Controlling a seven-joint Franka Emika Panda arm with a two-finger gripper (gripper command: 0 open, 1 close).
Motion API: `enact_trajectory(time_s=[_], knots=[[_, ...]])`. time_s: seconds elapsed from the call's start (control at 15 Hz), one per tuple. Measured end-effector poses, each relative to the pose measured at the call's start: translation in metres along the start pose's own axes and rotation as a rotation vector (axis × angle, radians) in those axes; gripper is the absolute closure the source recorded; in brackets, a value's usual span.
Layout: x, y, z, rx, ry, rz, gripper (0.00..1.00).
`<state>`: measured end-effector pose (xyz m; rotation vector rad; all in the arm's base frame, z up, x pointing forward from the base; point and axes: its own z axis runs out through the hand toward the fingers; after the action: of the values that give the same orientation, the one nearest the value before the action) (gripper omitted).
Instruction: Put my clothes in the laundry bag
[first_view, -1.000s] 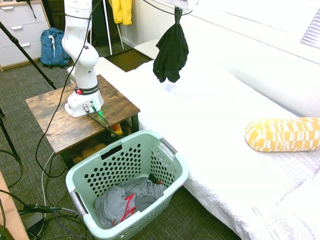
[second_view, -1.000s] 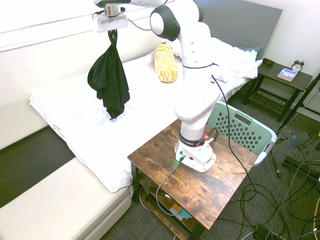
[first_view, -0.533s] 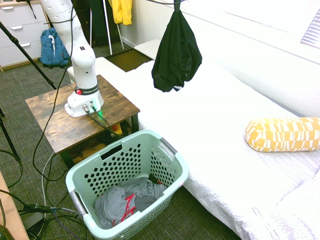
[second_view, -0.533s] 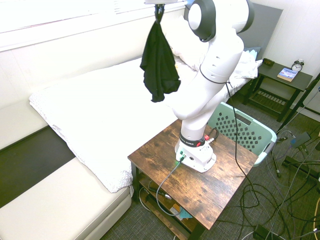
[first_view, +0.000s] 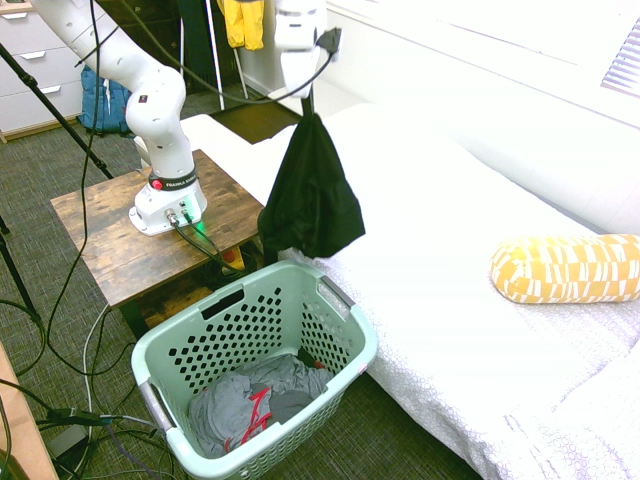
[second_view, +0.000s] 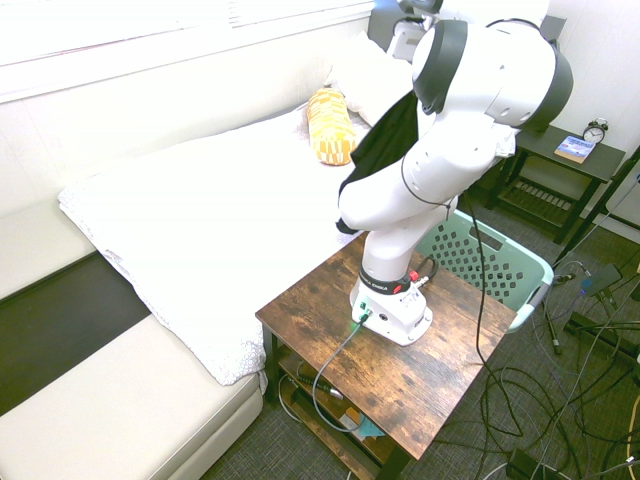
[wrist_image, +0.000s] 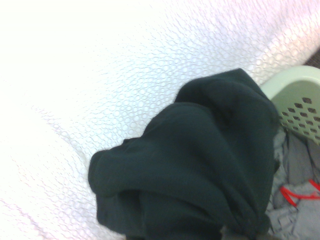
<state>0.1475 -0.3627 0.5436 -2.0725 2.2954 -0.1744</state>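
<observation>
Bed with white textured cover (first_view: 430, 220): fills the right half of the first exterior view. White jointed robot arm (first_view: 158, 110) reaches over from the upper left of that frame.

Pale mint-green perforated plastic laundry basket (first_view: 152, 352): lower centre of frame, upright beside the bed, open at the top. Target container.

Plain black soft fabric garment (first_view: 311, 205): the item to be loaded. Hangs in the air at upper centre, bunched at its top and spread wide below, outside the basket.

Contents of basket: crumpled grey garment with red markings (first_view: 230, 400), low inside. Room above it looks ample.

Two-finger gripper (first_view: 307, 101): closed on the bunched top of the black garment.

Step in hand, judged: carry the load to the basket. Best to bring the grip over the middle of the opening, keeping the hem above the rim while crossing, then lower until the cloth gathers on the grey pile before releasing. Risk: the wide hem drapes over the rim or snags a grey handle (first_view: 336, 292); release too near the bed side could leave a sleeve or edge outside.
</observation>
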Motion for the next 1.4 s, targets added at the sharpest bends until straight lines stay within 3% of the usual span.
enact_trajectory(time_s=[0.4, 0.47, 0.73, 1.07, 1.2, 1.4], knots=[[0.051, 0.079, 0.092, -0.007, 0.091, 0.286, 1.00], [0.056, 0.092, 0.113, -0.016, 0.091, 0.333, 0.00], [0.064, 0.120, 0.181, -0.059, 0.074, 0.458, 0.00], [0.068, 0.110, 0.200, -0.051, 0.071, 0.466, 0.00], [0.067, 0.101, 0.199, -0.028, 0.076, 0.429, 0.00], [0.047, 0.037, 0.191, 0.014, 0.078, 0.249, 0.00]])
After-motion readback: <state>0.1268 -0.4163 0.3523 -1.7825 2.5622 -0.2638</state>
